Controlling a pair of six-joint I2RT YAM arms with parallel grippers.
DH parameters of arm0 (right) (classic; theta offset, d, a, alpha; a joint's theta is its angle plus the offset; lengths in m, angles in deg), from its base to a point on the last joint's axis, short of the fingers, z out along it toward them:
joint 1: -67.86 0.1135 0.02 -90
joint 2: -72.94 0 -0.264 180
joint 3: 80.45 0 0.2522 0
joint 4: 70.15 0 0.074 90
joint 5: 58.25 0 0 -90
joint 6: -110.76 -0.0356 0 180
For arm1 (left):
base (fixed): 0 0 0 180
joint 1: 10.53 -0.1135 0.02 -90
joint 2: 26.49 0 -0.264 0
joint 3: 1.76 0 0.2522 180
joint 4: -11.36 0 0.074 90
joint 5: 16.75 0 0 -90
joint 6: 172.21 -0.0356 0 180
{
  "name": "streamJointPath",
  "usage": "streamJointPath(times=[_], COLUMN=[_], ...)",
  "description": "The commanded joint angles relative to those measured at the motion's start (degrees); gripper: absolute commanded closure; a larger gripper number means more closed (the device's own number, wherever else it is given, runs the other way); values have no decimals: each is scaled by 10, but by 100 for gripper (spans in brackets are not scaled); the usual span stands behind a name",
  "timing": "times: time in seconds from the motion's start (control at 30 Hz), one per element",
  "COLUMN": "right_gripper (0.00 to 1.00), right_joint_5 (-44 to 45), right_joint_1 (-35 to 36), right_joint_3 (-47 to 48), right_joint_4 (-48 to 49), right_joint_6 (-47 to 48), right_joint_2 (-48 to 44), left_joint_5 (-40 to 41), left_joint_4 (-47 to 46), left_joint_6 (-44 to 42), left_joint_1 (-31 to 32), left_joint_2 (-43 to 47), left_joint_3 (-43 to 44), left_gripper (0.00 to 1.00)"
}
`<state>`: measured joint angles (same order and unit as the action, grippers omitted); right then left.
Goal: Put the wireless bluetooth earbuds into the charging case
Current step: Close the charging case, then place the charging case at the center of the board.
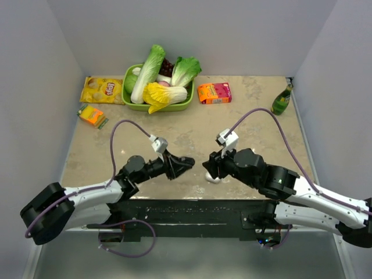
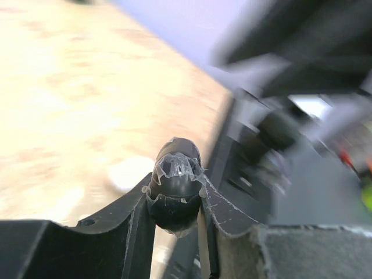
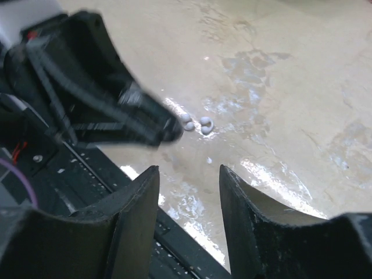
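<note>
Two earbuds loose; right gripper gapes; left gripper clamps black oval; Lay's bag.

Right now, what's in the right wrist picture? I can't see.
Two white earbuds lie on the table, ahead of the open right gripper. The blurred black left gripper points in from the picture's left, tip beside them.

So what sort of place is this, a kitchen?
Probably a robot test booth, not a kitchen: plain white walls box in a table, two robot arms are bolted at its edge, and the vegetables look like props.
</note>
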<state>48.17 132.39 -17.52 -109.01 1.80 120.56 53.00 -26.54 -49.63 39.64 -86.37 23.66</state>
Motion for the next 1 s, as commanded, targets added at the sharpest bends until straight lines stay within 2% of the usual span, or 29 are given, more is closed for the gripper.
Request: streamJointPath(times=[0.0,0.03,0.1,0.2,0.3,0.47,0.6,0.77,0.87,0.9,0.93,0.97], right_gripper=[50,50,48,47,45,45,44,43,42,42,42,42], right_joint_5=[82,71,42,34,16,12,11,16,19,21,24,28], right_joint_1=[1,1,1,1,1,1,1,1,1,2,1,1], right_joint_3=[-49,-50,-46,-49,-64,-75,-78,-79,-79,-77,-74,-74], right_joint_4=[51,50,46,50,68,78,78,78,75,74,68,66], right_joint_6=[-27,-26,-23,-31,-31,-28,-27,-25,-25,-26,-25,-27], right_joint_2=[8,33,57,75,69,61,58,67,74,74,75,73], left_joint_5=[156,149,132,141,152,139,143,165,176,179,181,185], left_joint_4=[124,137,139,147,170,195,208,263,272,272,273,278], left_joint_6=[53,89,109,106,82,71,68,69,78,85,86,86], left_joint_1=[-83,-123,-166,-189,-209,-241,-249,-257,-270,-278,-282,-285], left_joint_2=[-73,-119,-160,-218,-264,-339,-353,-349,-322,-302,-293,-282], left_joint_3=[81,100,113,134,161,200,208,209,187,171,165,159], left_gripper=[100,100,100,100,94,80,62,51,40,14,0,0])
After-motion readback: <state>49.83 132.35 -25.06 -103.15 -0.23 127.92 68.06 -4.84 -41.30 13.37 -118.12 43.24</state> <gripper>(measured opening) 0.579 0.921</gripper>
